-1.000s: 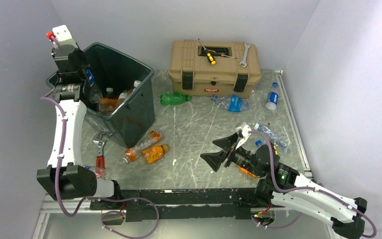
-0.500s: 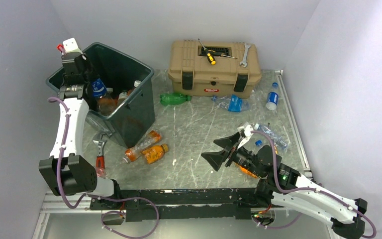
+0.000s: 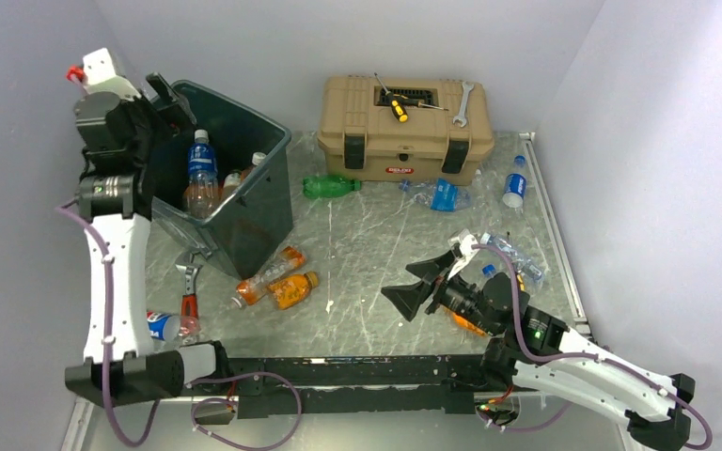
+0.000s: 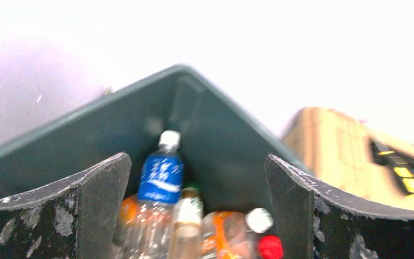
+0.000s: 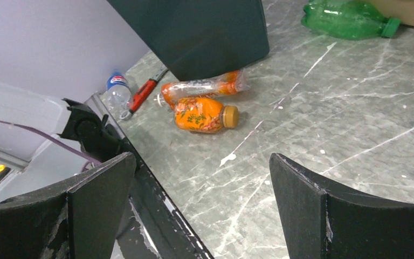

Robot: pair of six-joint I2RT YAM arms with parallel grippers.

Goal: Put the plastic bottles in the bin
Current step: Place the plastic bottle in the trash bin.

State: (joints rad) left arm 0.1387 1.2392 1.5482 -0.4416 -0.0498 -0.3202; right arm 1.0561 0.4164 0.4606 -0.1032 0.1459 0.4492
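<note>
The dark green bin (image 3: 256,214) stands at the back left with several plastic bottles inside. A blue-labelled bottle (image 3: 201,167) stands upright in it, free of the fingers. My left gripper (image 3: 167,101) hangs open over the bin's left rim; in its wrist view the blue-labelled bottle (image 4: 160,178) and orange ones lie below the left gripper (image 4: 197,162). My right gripper (image 3: 415,285) is open and empty above the table. Two orange bottles (image 3: 282,282) lie by the bin's front, a green bottle (image 3: 331,186) and clear bottles (image 3: 440,195) near the toolbox.
A tan toolbox (image 3: 404,127) at the back carries a yellow-handled screwdriver (image 3: 397,106) and a silver wrench (image 3: 461,103). An orange-handled wrench (image 3: 189,296) and a blue-labelled bottle (image 3: 164,326) lie near the left arm's base. A crushed clear bottle (image 3: 512,256) lies beside the right arm.
My left gripper opened and let go of the blue-labelled bottle, which now stands in the bin; the left wrist pulled back to the left. The right arm has not moved.
</note>
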